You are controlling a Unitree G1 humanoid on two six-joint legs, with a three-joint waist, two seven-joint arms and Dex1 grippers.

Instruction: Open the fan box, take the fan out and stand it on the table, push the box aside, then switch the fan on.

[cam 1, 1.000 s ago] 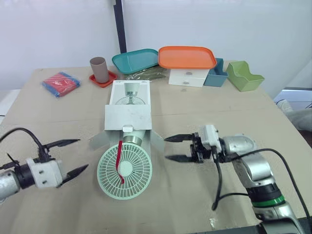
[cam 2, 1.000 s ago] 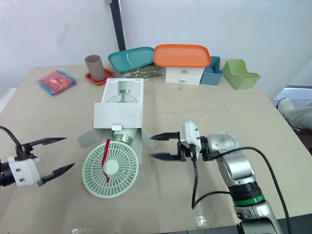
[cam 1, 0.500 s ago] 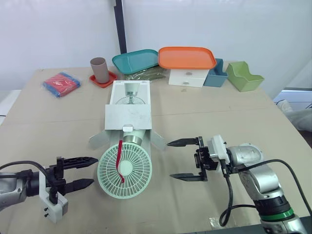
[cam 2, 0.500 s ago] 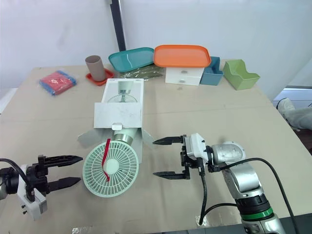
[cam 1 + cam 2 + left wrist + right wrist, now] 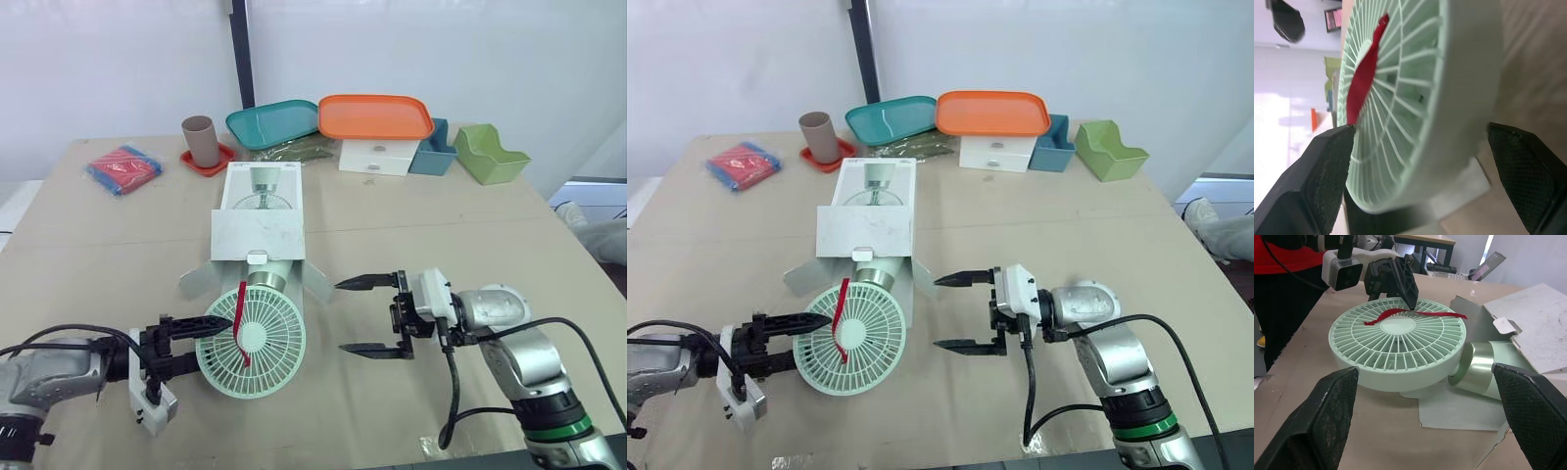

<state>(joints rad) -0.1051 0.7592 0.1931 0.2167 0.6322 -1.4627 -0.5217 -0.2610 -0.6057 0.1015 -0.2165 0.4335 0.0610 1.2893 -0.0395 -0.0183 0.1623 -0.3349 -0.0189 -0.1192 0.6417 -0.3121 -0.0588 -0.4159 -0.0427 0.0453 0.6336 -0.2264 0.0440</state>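
Your fan (image 5: pixel 251 341) lies face up near the table's (image 5: pixel 98 245) front edge, base tucked in the box (image 5: pixel 259 230) mouth. Your left gripper (image 5: pixel 211 342) sits spread around the grille's rim, not clamped; your right gripper (image 5: pixel 341 316) gapes wide just beside it

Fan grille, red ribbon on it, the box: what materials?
Fan grille: probably moulded plastic, matte mint green, thin even ribs. Red ribbon: likely thin fabric or film; it lies limp and curls. Box: seems white cardboard, folded flaps with a ragged edge.
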